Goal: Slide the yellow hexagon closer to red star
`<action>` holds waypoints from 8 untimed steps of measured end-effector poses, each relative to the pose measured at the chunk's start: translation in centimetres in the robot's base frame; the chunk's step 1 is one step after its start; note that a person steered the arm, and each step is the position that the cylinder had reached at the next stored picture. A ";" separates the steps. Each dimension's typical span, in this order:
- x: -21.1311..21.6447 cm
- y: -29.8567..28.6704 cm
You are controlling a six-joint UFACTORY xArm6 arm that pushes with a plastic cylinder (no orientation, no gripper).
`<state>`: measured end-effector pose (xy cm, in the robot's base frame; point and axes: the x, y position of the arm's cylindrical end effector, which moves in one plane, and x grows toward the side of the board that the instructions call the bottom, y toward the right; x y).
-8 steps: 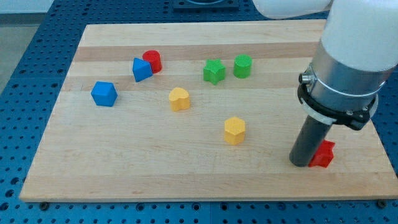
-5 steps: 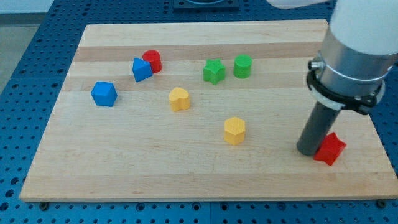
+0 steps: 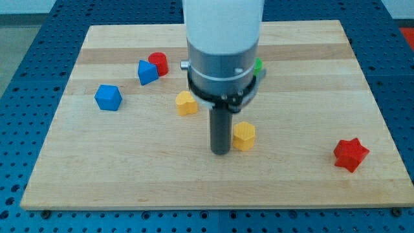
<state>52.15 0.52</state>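
— Where is your stick now?

— My tip [image 3: 221,153] is down on the pale wooden tabletop [image 3: 129,175], just at the view's left side of the yellow plastic hexagon block [image 3: 244,136]. It looks like it is touching it, or almost.

— Was it there a moment ago?

— No. A moment ago it was way over at the view's right, pressed up beside the red plastic star block [image 3: 350,154]. The star got bumped a little toward the right edge. Then my arm swung across to here.

— Why does that matter?

— Now the hexagon sits between my tip and the star. I think a push toward the view's right, and a bit down, would slide it closer. The two are well apart, so most of the job is not done yet.

— Are your fingers open or closed?

— I have no fingers (only a straight dark rod), so nothing opens, closes or holds.

— Anything in the way?

— Not that I see. The small yellow heart-like block [image 3: 187,103] is behind me, at the view's left, and the path to the star looks bare.
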 end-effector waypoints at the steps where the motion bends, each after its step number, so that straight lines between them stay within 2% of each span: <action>1: -1.9 0.8; 3: -1.9 5.7; 6: 2.6 8.1; 8: 2.6 12.3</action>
